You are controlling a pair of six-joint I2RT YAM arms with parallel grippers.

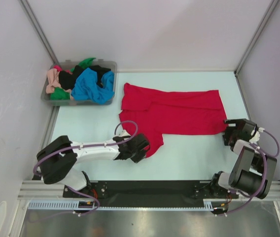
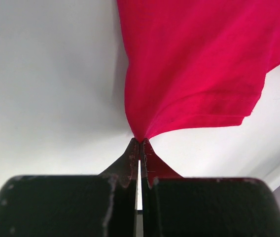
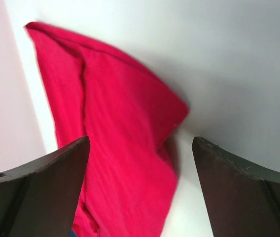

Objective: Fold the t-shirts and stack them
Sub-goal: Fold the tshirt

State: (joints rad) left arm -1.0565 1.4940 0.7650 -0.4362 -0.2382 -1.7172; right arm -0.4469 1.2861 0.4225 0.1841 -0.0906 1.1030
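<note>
A large red t-shirt (image 1: 174, 112) lies spread across the middle of the table. My left gripper (image 1: 141, 147) is shut on the edge of its near sleeve, and the pinched cloth (image 2: 189, 74) pulls to a point at the fingertips (image 2: 132, 150). My right gripper (image 1: 227, 132) is open and empty just beyond the shirt's right end. The red t-shirt (image 3: 115, 143) lies below and between the spread fingers (image 3: 56, 163). Blue, black, green and peach-pink shirts (image 1: 91, 84) are heaped in the bin.
A clear grey plastic bin (image 1: 109, 64) stands at the back left of the table. Grey walls close in the left, back and right sides. A black rail runs along the near edge by the arm bases.
</note>
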